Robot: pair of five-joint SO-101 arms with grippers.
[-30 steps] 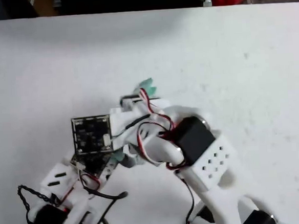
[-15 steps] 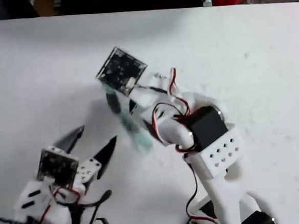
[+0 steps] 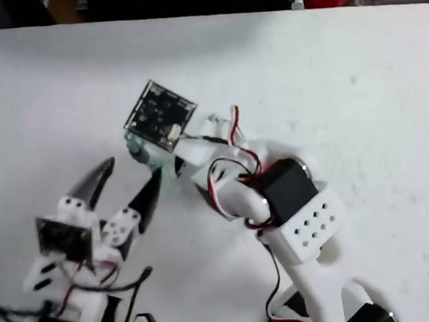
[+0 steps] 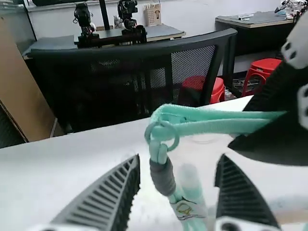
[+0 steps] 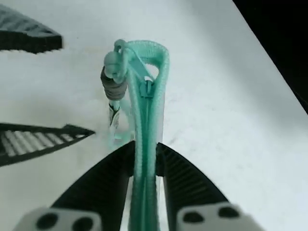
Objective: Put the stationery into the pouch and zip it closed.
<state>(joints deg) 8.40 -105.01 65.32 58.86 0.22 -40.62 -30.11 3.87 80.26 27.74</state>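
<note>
Grips the pouch by its green zip edge in the right claw, jaws narrow with the cloth squeezed between them. Holds it off the table, end-on toward the left claw. Keeps that left claw spread wide, with the ring and grey pull tab dangling in the gap between its fingers, touching neither as far as can be told. Hard to say whether the zip is fully shut or what lies inside.

Could close on the ring or on bare air instead of the tab, since the tab hangs loose and may swing. Could drag the pouch out of the right claw with a hard tug, given so thin a pinch on the edge. Could also knock claw against claw, being so near.

Against half a second ago: has brought the left claw forward and closer to the pouch, just as wide. Has turned the right claw so that the pouch no longer trails out sideways below it.
</note>
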